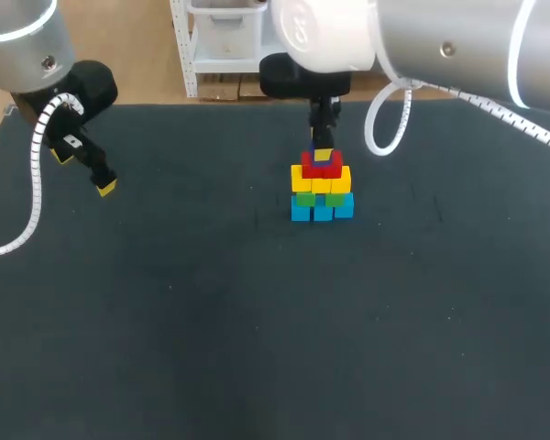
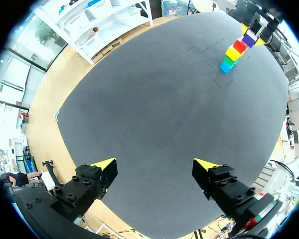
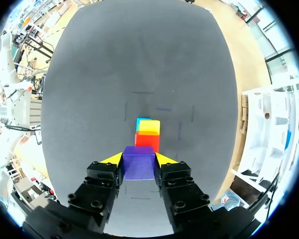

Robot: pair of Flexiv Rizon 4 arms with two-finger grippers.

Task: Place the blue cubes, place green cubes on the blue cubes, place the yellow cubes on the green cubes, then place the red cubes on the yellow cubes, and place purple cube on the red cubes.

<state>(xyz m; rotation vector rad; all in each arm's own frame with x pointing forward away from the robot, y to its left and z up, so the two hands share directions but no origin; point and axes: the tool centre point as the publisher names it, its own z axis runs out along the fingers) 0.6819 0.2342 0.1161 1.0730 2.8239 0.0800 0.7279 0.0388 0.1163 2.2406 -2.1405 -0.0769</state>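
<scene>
Clamped between the yellow-tipped fingers of the right gripper (image 3: 138, 160), the purple cube (image 3: 138, 165) is gripped on two opposite sides, and in the right wrist view it hangs directly over the top of the stack. The head view shows the right arm (image 1: 440, 41) reaching in past the middle of the dark table (image 1: 257, 321), with its gripper pointing straight down onto the tower. That tower stands near the far middle of the table: blue cubes (image 1: 322, 210) on the mat, green cubes (image 1: 305, 197) on them, yellow cubes (image 1: 321, 181) on those, and red cubes (image 1: 322, 168) on top. Seen from the left wrist view, the purple cube sits right at the red layer, apparently touching it. The left gripper (image 2: 154, 169) hangs well apart from the tower, above the table's far left side, its fingers spread wide and holding nothing.
</scene>
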